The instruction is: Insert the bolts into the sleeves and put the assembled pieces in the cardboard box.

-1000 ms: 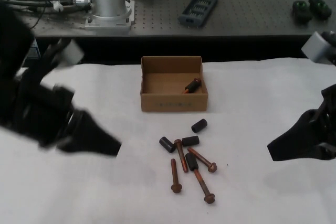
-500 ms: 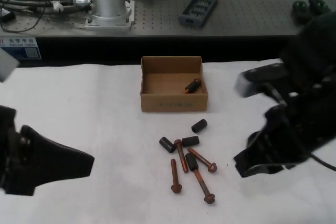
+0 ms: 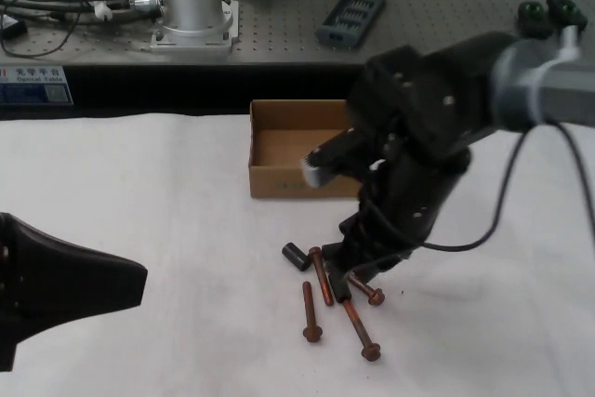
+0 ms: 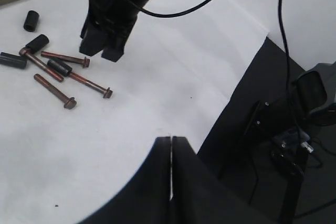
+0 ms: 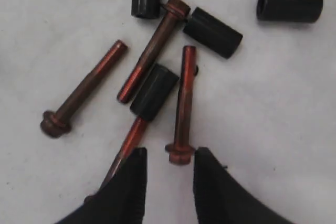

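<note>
While my right end effector (image 5: pixel 169 156) is hanging released over the bolts (image 5: pixel 184 98) and sleeves (image 5: pixel 212 31) scattered on the white table (image 5: pixel 273 129), one bolt's head is lying right under the gap between its fingers (image 5: pixel 131 182). The cardboard box (image 3: pixel 279 178) is standing just beyond this end effector. My left end effector (image 4: pixel 171 145) is hanging clenched on nothing, well apart from the pile.

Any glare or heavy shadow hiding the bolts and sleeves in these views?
High view: even light, no glare; the right arm covers part of the cardboard box. Right wrist view: bolts and sleeves evenly lit, faint soft shadows, slight sheen on the bolts. Left wrist view: no glare on the white cloth.
</note>
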Action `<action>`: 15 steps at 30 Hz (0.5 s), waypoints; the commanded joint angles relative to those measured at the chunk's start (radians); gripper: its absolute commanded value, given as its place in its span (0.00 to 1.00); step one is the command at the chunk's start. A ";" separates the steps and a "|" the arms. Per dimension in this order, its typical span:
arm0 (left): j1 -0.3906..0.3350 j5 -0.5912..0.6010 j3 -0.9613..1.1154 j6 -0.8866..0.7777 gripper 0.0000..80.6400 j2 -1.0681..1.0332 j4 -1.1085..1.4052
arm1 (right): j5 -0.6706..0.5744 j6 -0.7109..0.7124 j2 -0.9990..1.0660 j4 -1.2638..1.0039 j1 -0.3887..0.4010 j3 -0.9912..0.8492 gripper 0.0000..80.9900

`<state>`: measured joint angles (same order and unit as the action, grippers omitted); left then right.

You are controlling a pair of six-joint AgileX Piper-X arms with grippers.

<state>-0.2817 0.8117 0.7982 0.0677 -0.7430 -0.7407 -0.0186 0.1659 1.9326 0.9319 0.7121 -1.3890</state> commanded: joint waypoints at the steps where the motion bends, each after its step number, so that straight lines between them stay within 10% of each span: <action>1: 0.002 0.002 0.003 -0.005 0.01 0.007 0.001 | 0.002 0.015 0.008 0.007 0.002 -0.018 0.29; 15: 0.002 0.002 0.003 0.000 0.01 0.007 0.001 | 0.072 0.106 0.046 0.000 0.012 -0.023 0.29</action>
<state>-0.2817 0.8117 0.7982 0.0677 -0.7430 -0.7407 0.0517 0.2440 1.9706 0.9337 0.7218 -1.3994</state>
